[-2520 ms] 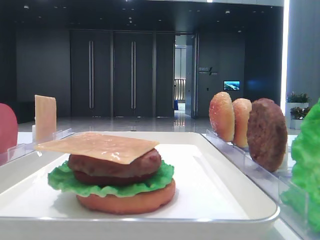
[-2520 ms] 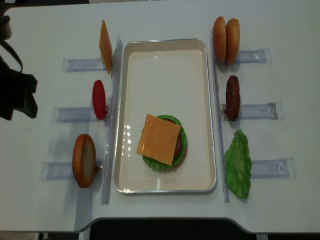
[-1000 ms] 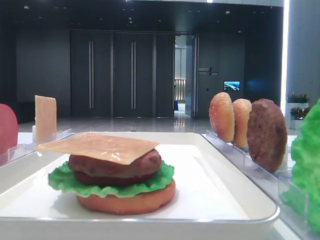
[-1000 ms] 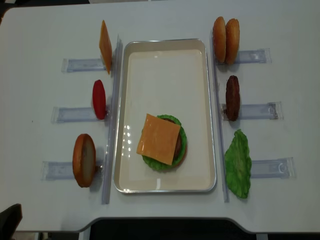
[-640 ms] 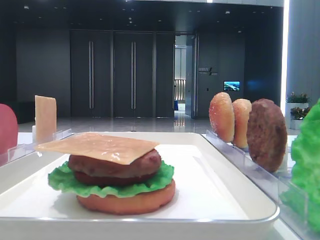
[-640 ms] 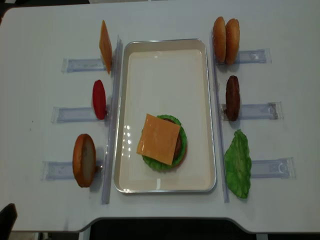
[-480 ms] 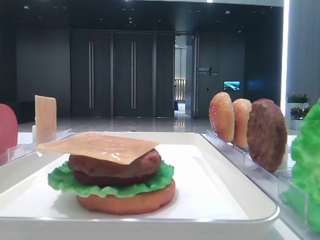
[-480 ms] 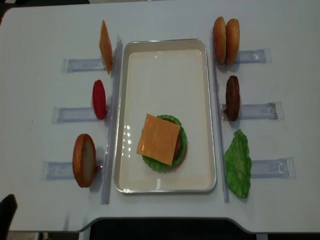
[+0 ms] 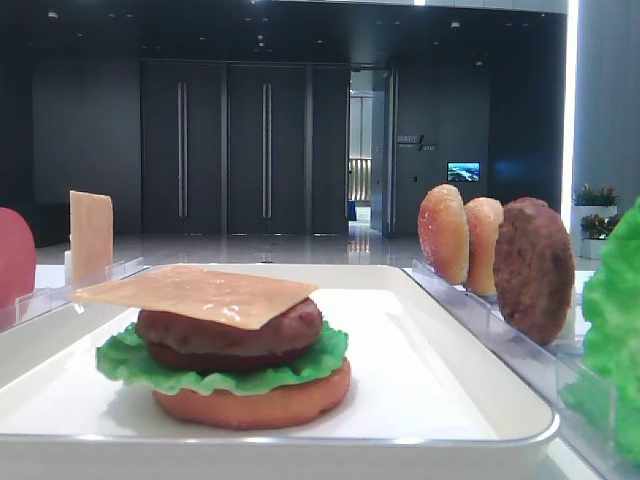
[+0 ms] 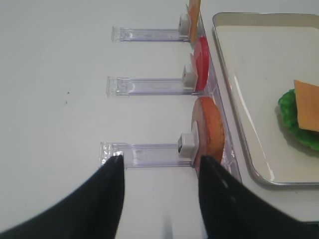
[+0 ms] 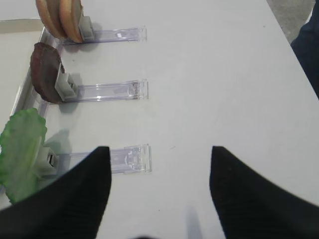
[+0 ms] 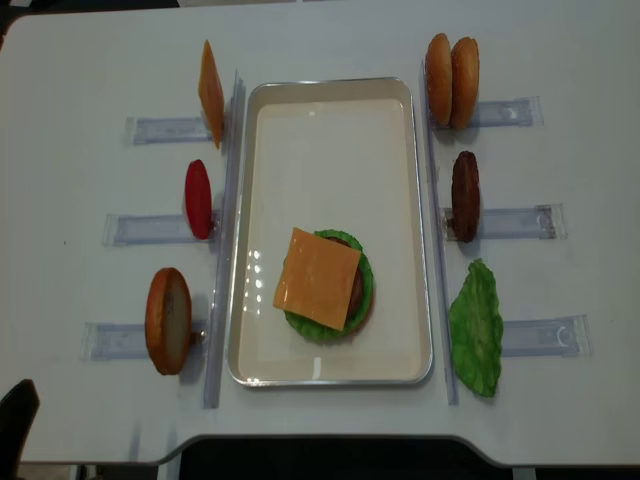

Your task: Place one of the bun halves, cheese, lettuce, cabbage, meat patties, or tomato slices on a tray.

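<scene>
While both arms sit withdrawn at the near table edge, the left gripper (image 10: 159, 199) and right gripper (image 11: 158, 191) each show their jaws spread apart with nothing between them, apparently idle between placements. On the tray (image 12: 330, 110) a stack lies toward the near end: a flat bun half (image 9: 255, 398) at the bottom, lettuce (image 9: 130, 362), a meat patty (image 9: 225, 332), and on top the cheese (image 12: 317, 277), a thin pale-orange square lying flat and turned slightly askew. Spare pieces stand on edge in clear racks (image 12: 140, 229) beside the tray, presumably so the jaws can pinch them
</scene>
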Action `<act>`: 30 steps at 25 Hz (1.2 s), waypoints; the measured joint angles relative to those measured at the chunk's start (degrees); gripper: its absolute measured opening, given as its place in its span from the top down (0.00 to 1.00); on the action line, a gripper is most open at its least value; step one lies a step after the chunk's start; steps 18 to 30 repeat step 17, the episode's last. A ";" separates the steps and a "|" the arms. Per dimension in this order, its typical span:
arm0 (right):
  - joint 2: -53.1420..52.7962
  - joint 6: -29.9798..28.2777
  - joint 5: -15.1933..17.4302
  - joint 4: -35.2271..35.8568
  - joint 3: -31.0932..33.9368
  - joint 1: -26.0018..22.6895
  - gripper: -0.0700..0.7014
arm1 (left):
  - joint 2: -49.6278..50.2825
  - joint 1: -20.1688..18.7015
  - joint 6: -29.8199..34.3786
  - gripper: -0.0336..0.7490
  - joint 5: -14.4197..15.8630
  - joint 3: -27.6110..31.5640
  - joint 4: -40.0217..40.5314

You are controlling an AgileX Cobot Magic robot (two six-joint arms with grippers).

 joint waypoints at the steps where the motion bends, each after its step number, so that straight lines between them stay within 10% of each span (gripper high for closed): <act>1: 0.00 0.00 0.00 0.00 0.00 0.00 0.37 | 0.00 0.00 0.00 0.48 0.00 0.00 0.00; 30: 0.00 0.00 0.00 0.00 0.00 0.00 0.37 | 0.00 0.00 -0.07 0.33 -0.04 0.00 0.00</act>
